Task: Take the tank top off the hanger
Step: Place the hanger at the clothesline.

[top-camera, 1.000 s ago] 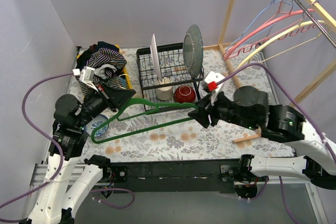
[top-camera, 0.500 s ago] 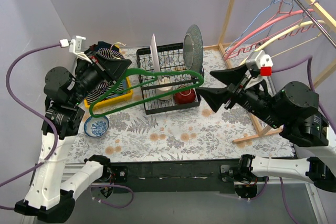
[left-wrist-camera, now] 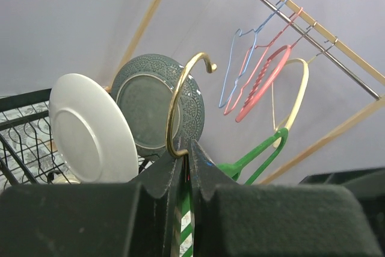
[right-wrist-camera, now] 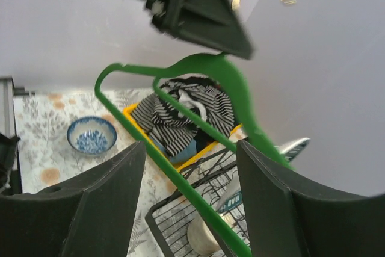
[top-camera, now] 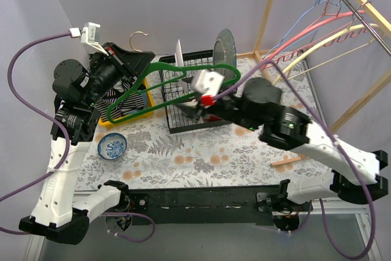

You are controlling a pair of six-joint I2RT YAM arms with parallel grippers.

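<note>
The left gripper is clenched on the neck of the green hanger. The striped tank top lies below it, in the yellow bin. The right gripper stands open beside the hanger.

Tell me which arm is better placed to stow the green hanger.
Likely left: the left tool is shut on the green hanger below the gold hook, and the striped tank top lies in the yellow bin. The right tool is open, gripping nothing.
</note>
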